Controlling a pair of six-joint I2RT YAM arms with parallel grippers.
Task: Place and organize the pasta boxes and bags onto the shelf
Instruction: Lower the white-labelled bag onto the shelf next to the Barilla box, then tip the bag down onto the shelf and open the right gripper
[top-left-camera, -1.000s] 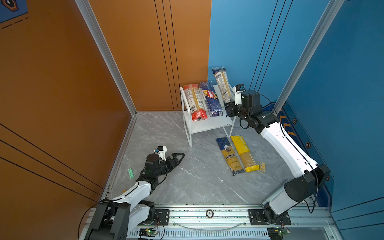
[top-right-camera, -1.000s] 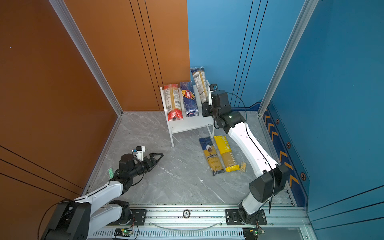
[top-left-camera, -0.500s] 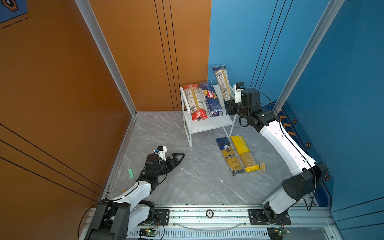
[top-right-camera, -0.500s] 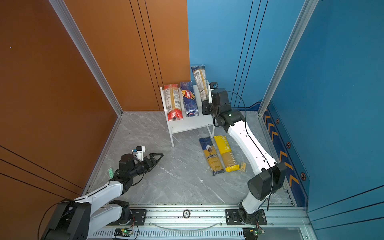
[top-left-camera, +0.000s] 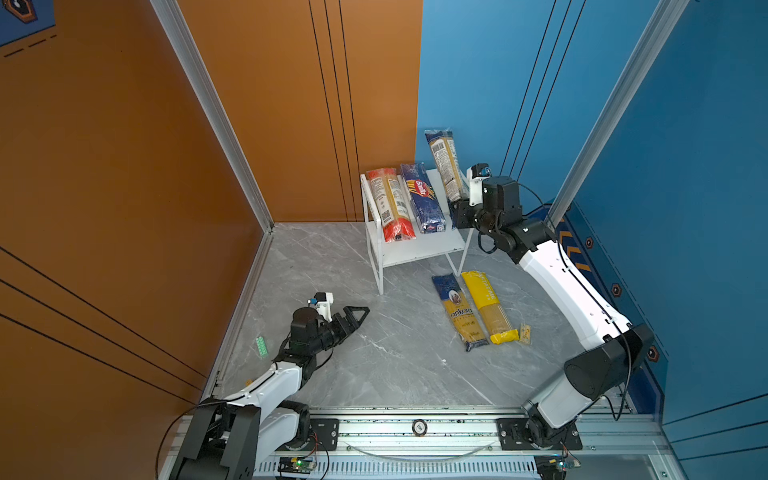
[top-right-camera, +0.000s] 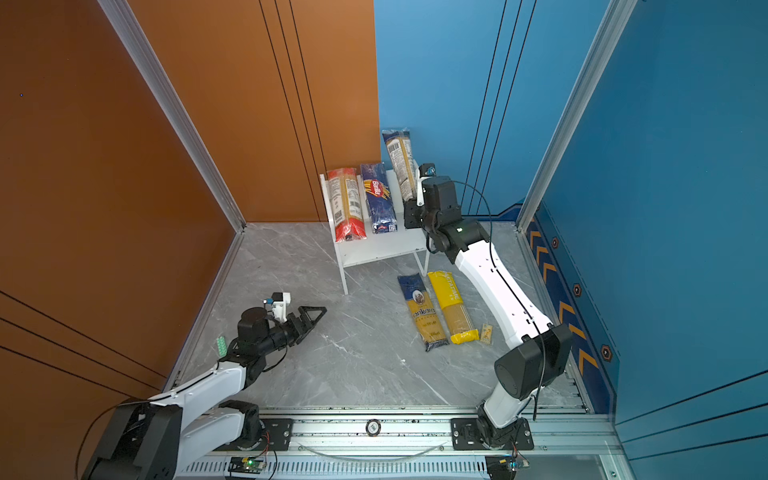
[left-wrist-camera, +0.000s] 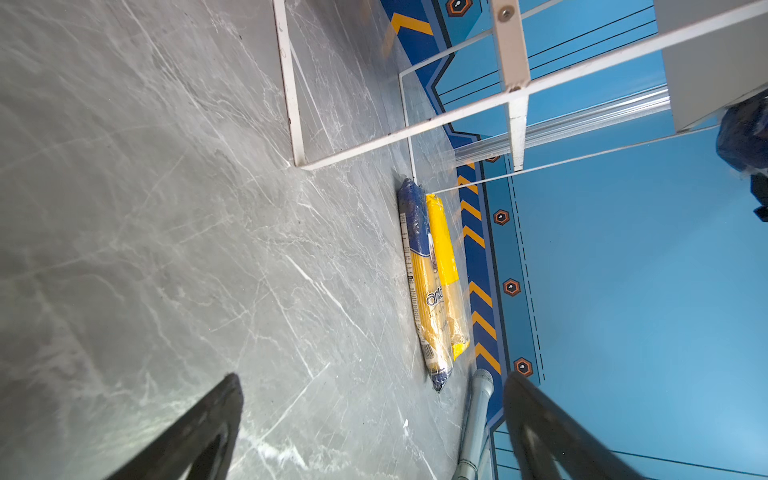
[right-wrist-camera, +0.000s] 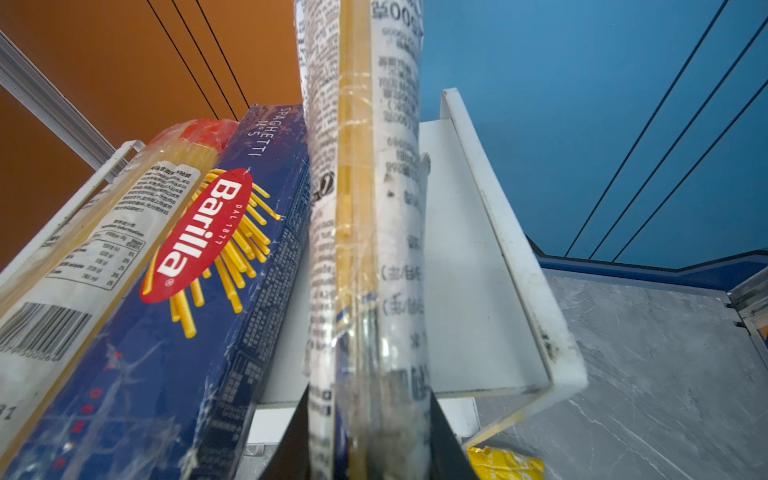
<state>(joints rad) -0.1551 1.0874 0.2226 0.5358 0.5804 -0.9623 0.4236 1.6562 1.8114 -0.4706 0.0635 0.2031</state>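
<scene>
The white shelf (top-left-camera: 415, 249) stands at the back wall in both top views. On its upper board lie a red-ended clear pack (top-left-camera: 390, 203) and a dark blue Barilla box (top-left-camera: 422, 197). My right gripper (top-left-camera: 457, 208) is shut on the lower end of a clear, dark-blue labelled pack (top-left-camera: 444, 164), which stands steeply tilted over the shelf's right side, beside the Barilla box (right-wrist-camera: 208, 270). A blue-yellow pack (top-left-camera: 459, 311) and a bright yellow pack (top-left-camera: 488, 305) lie side by side on the floor in front of the shelf. My left gripper (top-left-camera: 359, 313) hovers low at the left, open and empty.
A small green piece (top-left-camera: 262, 346) lies by the left wall. A small yellowish card (top-left-camera: 525, 333) sits right of the yellow pack. Orange and blue walls close in the grey marble floor (top-left-camera: 374, 353). A metal rail (top-left-camera: 457, 428) runs along the front.
My right gripper has raised the labelled pack slightly over the shelf's right side. The left arm has not moved.
</scene>
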